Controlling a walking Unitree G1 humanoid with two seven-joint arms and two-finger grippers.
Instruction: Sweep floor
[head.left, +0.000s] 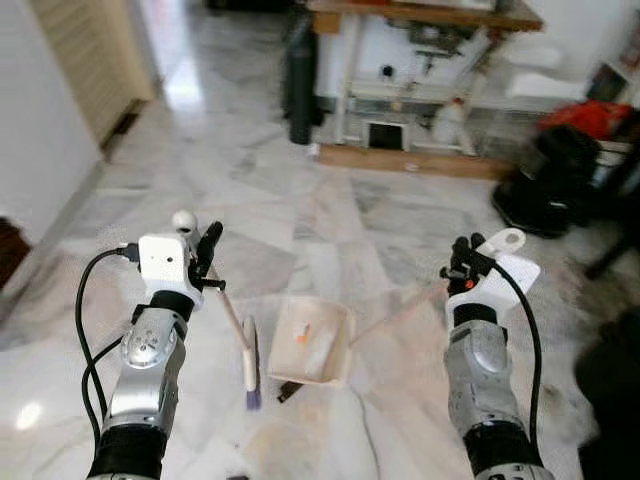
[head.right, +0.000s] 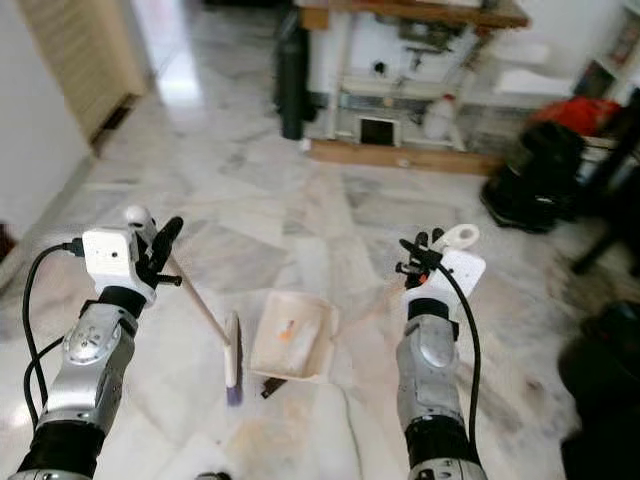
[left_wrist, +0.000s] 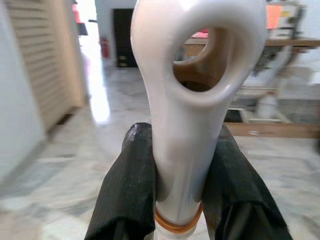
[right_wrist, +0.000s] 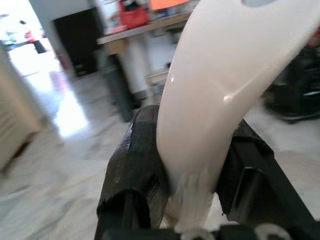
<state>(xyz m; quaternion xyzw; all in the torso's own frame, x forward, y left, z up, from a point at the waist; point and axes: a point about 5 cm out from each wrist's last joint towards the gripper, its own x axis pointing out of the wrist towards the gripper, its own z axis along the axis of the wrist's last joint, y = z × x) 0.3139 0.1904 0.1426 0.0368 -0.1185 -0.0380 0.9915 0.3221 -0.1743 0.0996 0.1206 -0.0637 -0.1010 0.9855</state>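
Observation:
My left gripper (head.left: 207, 252) is shut on the white handle of a small broom (head.left: 250, 358), whose head rests on the marble floor just left of the dustpan. In the left wrist view the black fingers (left_wrist: 131, 192) clamp the looped handle end (left_wrist: 192, 75). My right gripper (head.left: 462, 262) is shut on the long handle (head.left: 395, 320) of a white dustpan (head.left: 313, 345), which lies on the floor between my arms. An orange scrap (head.left: 303, 334) lies inside the pan. The right wrist view has the fingers (right_wrist: 137, 175) pinching the white handle (right_wrist: 225, 90).
A small dark bit (head.left: 287, 391) lies on the floor at the pan's near edge. A wooden workbench (head.left: 420, 60) with clutter stands ahead, black bags (head.left: 555, 180) at the right, and a wall and louvred door (head.left: 90, 60) at the left.

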